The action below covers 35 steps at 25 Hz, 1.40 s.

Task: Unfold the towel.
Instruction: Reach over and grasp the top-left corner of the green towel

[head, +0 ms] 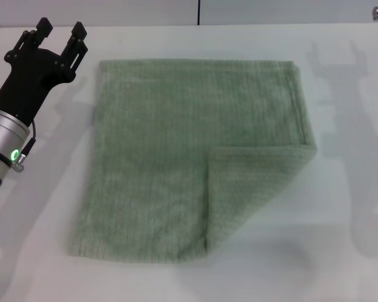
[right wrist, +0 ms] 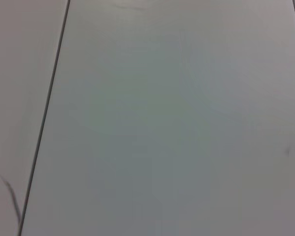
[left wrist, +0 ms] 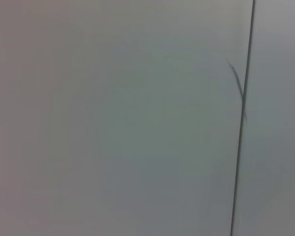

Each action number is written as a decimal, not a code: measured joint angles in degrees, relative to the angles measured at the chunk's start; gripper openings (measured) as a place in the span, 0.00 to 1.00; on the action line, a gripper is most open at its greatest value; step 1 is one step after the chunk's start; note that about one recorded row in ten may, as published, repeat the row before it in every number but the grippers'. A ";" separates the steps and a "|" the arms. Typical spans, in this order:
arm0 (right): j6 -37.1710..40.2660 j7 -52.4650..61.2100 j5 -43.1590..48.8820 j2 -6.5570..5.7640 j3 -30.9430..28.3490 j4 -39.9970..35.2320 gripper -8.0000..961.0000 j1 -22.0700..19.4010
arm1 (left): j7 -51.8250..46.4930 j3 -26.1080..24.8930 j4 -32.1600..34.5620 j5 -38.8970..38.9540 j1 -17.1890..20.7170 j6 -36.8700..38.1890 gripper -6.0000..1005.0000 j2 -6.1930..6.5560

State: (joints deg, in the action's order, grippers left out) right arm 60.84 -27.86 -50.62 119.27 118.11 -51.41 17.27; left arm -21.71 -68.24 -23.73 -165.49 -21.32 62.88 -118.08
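Towel position: we are seeing the towel lying flat on the white table, roughly in the middle of the head view, with its near right corner folded back over the cloth as a triangular flap.

Fold line: the flap's free corner is pointing toward the middle of the towel, and its crease is running diagonally from the right edge down to the near hem.

Left gripper: we are holding the left gripper above the table just beyond the towel's far left corner, its two black fingers spread apart and gripping nothing.

Right gripper: we are not seeing it in the head view; only its shadow is falling on the table to the right of the towel. Its fingers are standing spread apart.

Wrist views: both are showing only pale panels and dark seams, no cloth.

Deciding relation: the flap is lying on the side of the towel away from our left gripper, diagonally across the whole cloth, so we are judging the right arm the nearer one.

Next move, as we judge it: we are needing to pinch the flap's free corner and carry it outward to the near right.
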 joint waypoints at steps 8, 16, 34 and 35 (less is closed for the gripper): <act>0.06 1.53 0.00 -0.06 0.02 1.07 0.85 0.43 | 0.10 -0.05 0.01 0.00 -0.09 -0.13 0.65 -0.04; -2.26 1.62 -0.27 -0.09 -0.11 2.69 0.85 1.63 | 0.52 0.04 1.35 -0.01 -1.07 -0.35 0.63 -0.23; -18.57 1.31 -0.15 -0.38 -1.31 2.20 0.85 4.52 | -0.24 5.31 3.32 -0.01 -10.02 -19.77 0.16 -0.15; -18.57 1.31 -0.15 -0.38 -1.31 2.20 0.85 4.52 | -0.36 5.39 3.37 -0.01 -10.36 -20.64 0.13 -0.15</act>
State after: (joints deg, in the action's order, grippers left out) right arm 42.28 -26.56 -50.77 118.89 116.80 -49.22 21.80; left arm -22.08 -62.86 -20.35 -165.50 -31.67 42.24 -118.23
